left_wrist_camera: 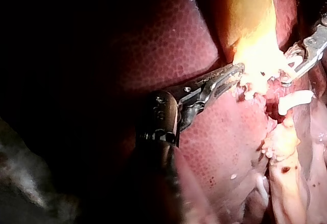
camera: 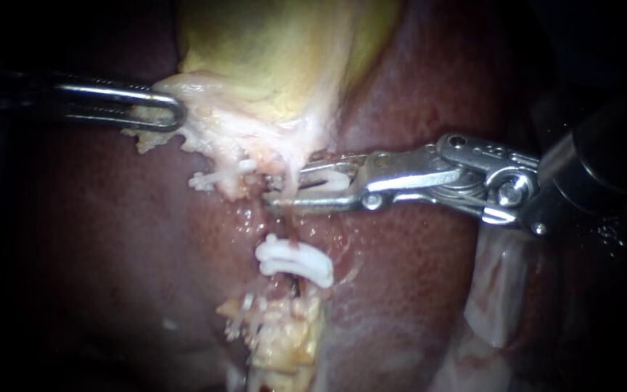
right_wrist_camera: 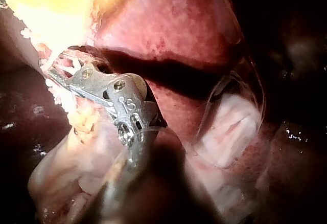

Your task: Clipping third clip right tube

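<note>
Dark red-brown mottled liver [camera: 408, 283] fills the background in every view, wet and shiny, and no room shows past it. Against its upper part lies the yellow-green gallbladder [camera: 270, 58], whose lower edge runs out into ragged pale whitish tissue [camera: 219, 138]. From there a thin reddish tube [camera: 290, 243] runs down over the liver to a lump of yellowish crumbly fat [camera: 284, 345].

My left instrument [camera: 172, 112], a slim steel shaft with looped jaws, comes in from the left and pinches the pale whitish tissue at the gallbladder's edge. The left wrist view shows its jaws pressed together on that tissue. My right instrument [camera: 284, 187], silver with a jointed wrist, reaches across from the right. Its jaws stand apart with an open white plastic clip [camera: 332, 180] seated between them, both touching it, and they straddle the tube just below the gallbladder's edge. Further down the same tube, apart from the jaws, two closed white plastic clips are clamped across it.

A small white ridged bit [camera: 208, 180] lies just left of the right instrument's tips; what it is I cannot tell. The jaws and the pale tissue hide the spot where the open clip meets the tube, so how far the clip surrounds it is unclear. At the lower right a pale translucent piece [camera: 498, 290] lies on the liver, too dim to make out. Both shafts vanish into darkness at the edges.
</note>
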`<state>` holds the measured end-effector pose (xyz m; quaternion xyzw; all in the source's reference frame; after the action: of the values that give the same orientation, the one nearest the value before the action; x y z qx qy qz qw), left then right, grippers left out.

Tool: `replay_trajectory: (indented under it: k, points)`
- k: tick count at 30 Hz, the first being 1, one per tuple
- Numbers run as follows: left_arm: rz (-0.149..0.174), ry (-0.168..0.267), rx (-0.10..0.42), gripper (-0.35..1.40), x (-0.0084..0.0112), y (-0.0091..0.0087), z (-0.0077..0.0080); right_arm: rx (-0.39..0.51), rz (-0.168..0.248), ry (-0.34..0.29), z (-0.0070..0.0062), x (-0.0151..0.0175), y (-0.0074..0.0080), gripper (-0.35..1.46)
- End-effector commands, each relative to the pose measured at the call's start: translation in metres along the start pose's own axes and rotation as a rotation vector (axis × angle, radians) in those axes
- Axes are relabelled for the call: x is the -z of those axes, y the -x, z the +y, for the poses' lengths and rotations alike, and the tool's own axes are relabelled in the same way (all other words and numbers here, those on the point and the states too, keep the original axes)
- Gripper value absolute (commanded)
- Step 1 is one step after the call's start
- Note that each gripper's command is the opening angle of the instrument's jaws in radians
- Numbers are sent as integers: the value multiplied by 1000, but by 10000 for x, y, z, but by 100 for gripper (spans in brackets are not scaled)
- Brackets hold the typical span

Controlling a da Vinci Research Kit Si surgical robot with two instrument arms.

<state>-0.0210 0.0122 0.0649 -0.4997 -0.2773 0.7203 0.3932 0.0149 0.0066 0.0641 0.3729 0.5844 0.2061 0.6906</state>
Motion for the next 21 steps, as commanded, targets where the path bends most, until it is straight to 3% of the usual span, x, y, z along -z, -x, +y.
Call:
replay_trajectory:
  k: [1, 6, 14, 21]
  points:
    - [0, 0, 0, -35, 0, 0, 0, 0, 0, 3, 2, 0, 1, 5]
    - [0, 0, 0, -35, 0, 0, 0, 6, -6, 33, 12, -1, 11, 10]
    - [0, 0, 0, -35, 0, 0, 0, 19, -71, 94, 39, 5, 40, 16]
    - [0, 0, 0, -35, 0, 0, 0, 19, -69, 108, 42, 31, 43, 26]
